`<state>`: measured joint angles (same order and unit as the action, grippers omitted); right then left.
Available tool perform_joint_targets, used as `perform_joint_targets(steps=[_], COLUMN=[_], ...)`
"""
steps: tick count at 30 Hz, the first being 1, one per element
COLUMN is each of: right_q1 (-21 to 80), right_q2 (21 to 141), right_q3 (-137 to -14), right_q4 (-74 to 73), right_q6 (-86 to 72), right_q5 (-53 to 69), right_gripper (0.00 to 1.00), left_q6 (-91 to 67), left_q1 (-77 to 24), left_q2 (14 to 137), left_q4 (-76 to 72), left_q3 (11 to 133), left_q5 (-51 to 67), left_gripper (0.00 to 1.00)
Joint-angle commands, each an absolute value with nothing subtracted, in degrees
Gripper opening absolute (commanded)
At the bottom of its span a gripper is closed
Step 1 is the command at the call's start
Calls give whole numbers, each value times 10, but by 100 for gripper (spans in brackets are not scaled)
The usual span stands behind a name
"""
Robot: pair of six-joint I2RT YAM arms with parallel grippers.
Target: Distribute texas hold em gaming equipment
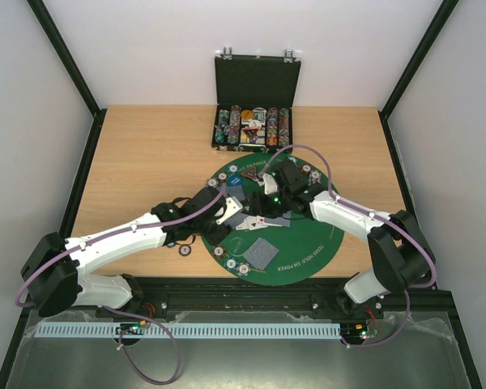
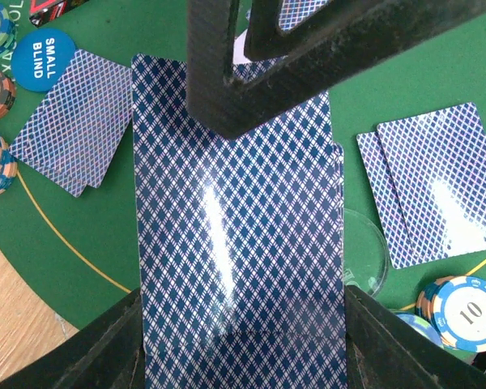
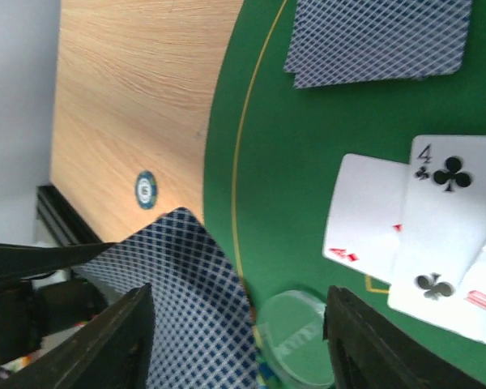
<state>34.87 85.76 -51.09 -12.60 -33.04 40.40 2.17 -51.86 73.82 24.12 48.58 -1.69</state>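
Left arm comes in from 8 o'clock, stretched low over the green mat (image 1: 308,243), with the wrist at the mat's left edge. The left gripper (image 2: 243,356) is clamped on the held cards (image 2: 235,243), blue backs up, which span its fingers edge to edge.

Right arm comes in from 4 o'clock, elbow bent, wrist tipped down at centre. The right gripper (image 3: 239,344) is open and holds nothing. A corner of the held cards sits between its fingers, against the left one and clear of the right.

- 4 of clubs (image 3: 441,235): face up beside the right gripper.
- Deck (image 1: 261,253): at 6 o'clock on the mat.
- Blue button (image 2: 42,58): by the 10 o'clock corner of the held cards.
- 2 chips (image 1: 185,250): on the bare table (image 1: 146,154), off the mat at 8 o'clock.
- Case (image 1: 253,97): at 12 o'clock.
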Motion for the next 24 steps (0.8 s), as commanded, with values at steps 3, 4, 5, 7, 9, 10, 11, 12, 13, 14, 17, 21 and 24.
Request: perform_joint_targets(steps=[3, 4, 5, 7, 9, 10, 11, 12, 13, 14, 17, 21, 24], right_q1=[347, 347, 347, 347, 347, 347, 347, 346, 346, 345, 339, 327, 314], right_q2=[848, 848, 848, 846, 842, 839, 837, 834, 831, 827, 815, 798, 780], right_q3=[-497, -495, -494, -491, -490, -489, -489, -488, -488, -487, -485, -475, -465], right_q4=[-98, -99, -100, -102, -105, -105, -105, -105, -105, -105, -110, -107, -106], right_q6=[-344, -343, -343, -344, -347, -349, -352, -355, -358, -359, -362, -361, -361], right_q5=[450, 450, 449, 441, 426, 415, 406, 397, 389, 378, 350, 343, 335], right_gripper=[43, 39, 35, 26, 21, 19, 17, 14, 11, 9, 3, 2, 1], left_q6=[24, 24, 24, 24, 24, 24, 24, 24, 24, 24, 24, 24, 23], left_q1=[-522, -521, -521, -521, -522, -521, -522, -521, -521, -521, -521, -521, -521], left_q2=[738, 737, 737, 737, 738, 738, 738, 739, 739, 739, 739, 740, 741], left_q4=[238, 238, 238, 238, 238, 237, 238, 237, 237, 238, 237, 237, 238], left_q3=[488, 488, 488, 488, 488, 488, 488, 488, 488, 488, 488, 488, 488], left_q5=[-16, -16, -16, -16, -16, -16, -16, -16, -16, -17, -18, -20, -22], left_gripper=[60, 59, 59, 59, 59, 59, 59, 59, 59, 59, 59, 59, 59])
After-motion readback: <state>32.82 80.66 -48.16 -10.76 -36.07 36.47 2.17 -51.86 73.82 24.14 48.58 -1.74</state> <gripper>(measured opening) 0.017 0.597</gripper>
